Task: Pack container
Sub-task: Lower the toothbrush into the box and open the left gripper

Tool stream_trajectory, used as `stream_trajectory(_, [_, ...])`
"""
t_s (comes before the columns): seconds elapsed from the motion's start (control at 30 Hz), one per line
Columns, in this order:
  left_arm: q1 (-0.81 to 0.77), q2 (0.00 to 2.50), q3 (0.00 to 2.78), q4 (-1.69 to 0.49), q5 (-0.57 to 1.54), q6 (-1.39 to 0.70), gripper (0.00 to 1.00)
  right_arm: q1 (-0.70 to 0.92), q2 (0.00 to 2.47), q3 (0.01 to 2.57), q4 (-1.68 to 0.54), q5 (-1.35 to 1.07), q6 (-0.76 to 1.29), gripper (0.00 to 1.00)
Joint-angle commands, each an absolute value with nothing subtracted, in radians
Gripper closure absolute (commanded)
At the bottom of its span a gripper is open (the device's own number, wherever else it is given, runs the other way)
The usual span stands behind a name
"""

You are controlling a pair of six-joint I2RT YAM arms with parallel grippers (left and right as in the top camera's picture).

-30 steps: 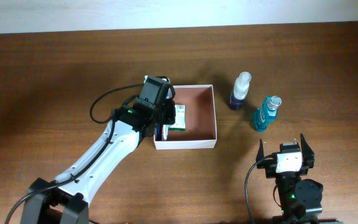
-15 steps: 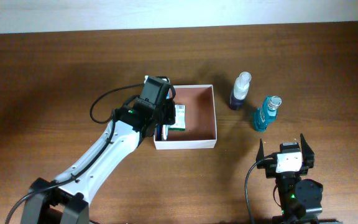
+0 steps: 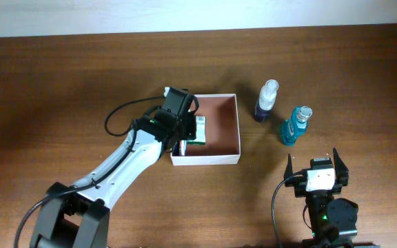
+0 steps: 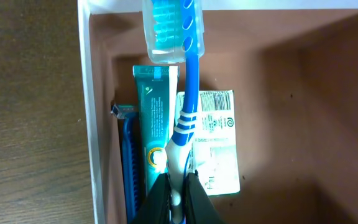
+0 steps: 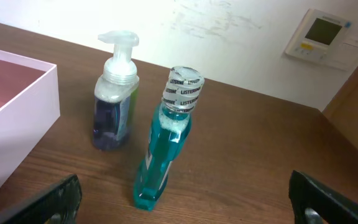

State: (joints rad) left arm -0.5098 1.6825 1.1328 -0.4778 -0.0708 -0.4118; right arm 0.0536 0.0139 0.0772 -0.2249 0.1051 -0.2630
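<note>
Container (image 3: 205, 160) sits mid-counter (image 3: 60, 103), just left of a pump bottle (image 5: 115, 93) and a mouthwash bottle (image 5: 169, 143). Thin white card-like walls, matte reddish-brown floor. L gripper (image 4: 178, 199) hangs over its left side, jaws pinched narrow on the tail of a toothbrush (image 4: 190, 93): slick hard blue/white plastic w/ see-through head cover.

Risk: grip is at the very end, so the brush could pivot or slip. Head seems to overlap the far wall, so a release here might leave it propped on the rim.

Beneath lie a teal toothpaste tube (image 4: 155, 118), blue razor (image 4: 129, 155) and flat labelled packet (image 4: 216, 137). Uneven bed, so the brush may roll.

R gripper (image 3: 314, 160) waits at the near edge, jaws wide. Both bottles are tall, narrow, prob. tippy.
</note>
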Motion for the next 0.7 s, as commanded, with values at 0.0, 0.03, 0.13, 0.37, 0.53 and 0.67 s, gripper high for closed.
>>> stream_trajectory(0.0, [-0.513,1.691,1.147,-0.472,-0.087,-0.422,0.97,0.052,0.004,0.069,-0.224,0.117,-0.262,0.02])
stream_trajectory(0.03, [-0.513,1.691,1.147,-0.473,-0.087,-0.422,0.97,0.052,0.004,0.069,-0.224,0.117,-0.262,0.02])
stream_trajectory(0.13, [-0.513,1.691,1.147,-0.475,-0.087,-0.422,0.97,0.052,0.004,0.069,-0.224,0.117,-0.262,0.02])
stream_trajectory(0.37, [-0.513,1.691,1.147,-0.476,-0.087,-0.422,0.97,0.052,0.004,0.069,-0.224,0.117,-0.262,0.02])
stream_trajectory(0.53, [-0.513,1.691,1.147,-0.488,-0.088,-0.422,0.96,0.052,0.004,0.069,-0.224,0.117,-0.262,0.02])
stream_trajectory(0.67, [-0.513,1.691,1.147,-0.490,-0.088,-0.421,0.97,0.052,0.004,0.069,-0.224,0.117,-0.262,0.02])
